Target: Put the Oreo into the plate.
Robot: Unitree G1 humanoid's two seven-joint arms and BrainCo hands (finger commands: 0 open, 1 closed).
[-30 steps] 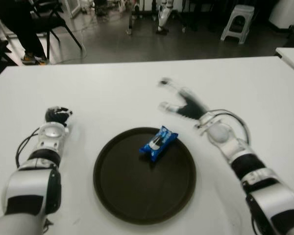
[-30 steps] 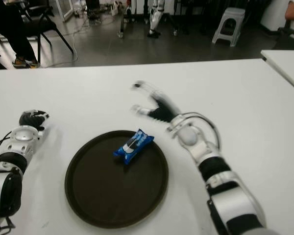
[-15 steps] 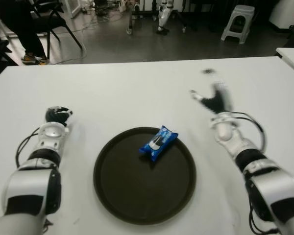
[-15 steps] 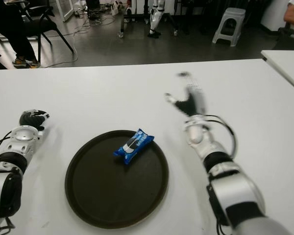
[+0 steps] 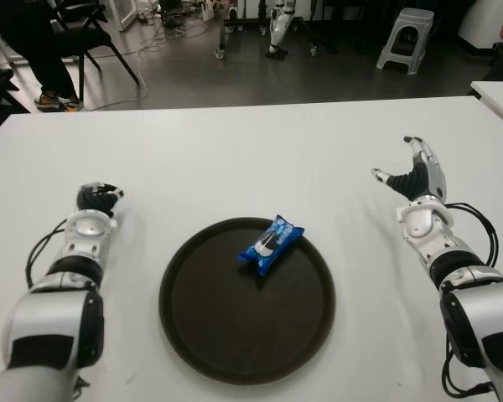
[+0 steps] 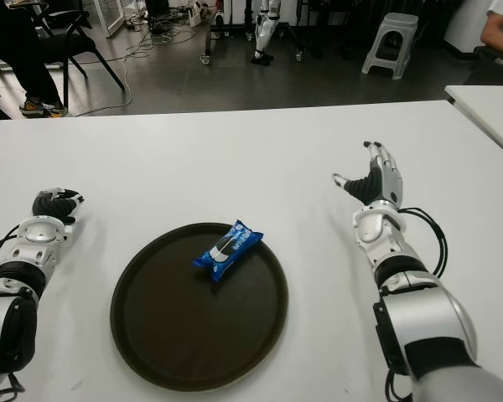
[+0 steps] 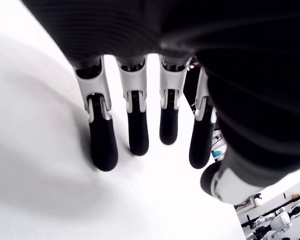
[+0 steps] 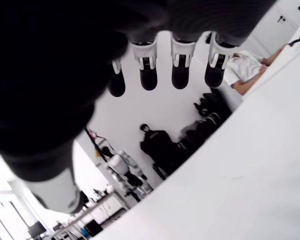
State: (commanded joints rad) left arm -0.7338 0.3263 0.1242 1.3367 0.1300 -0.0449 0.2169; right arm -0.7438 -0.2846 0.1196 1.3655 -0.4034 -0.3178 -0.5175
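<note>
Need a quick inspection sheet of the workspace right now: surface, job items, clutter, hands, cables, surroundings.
Surface: white table, bare apart from the job's things and the arms.
Job's things: blue Oreo packet lies inside the dark round plate, toward its far rim.
Clutter: nothing seen on the table.
Hands: right hand raised to the right of the plate, fingers spread, holding nothing; left hand to the left of the plate, fingers extended in its wrist view, holding nothing.
Cables: black cable loops at the left forearm; another at the right forearm.
Surroundings: grey stool, chair with a seated person, second white table at right.
</note>
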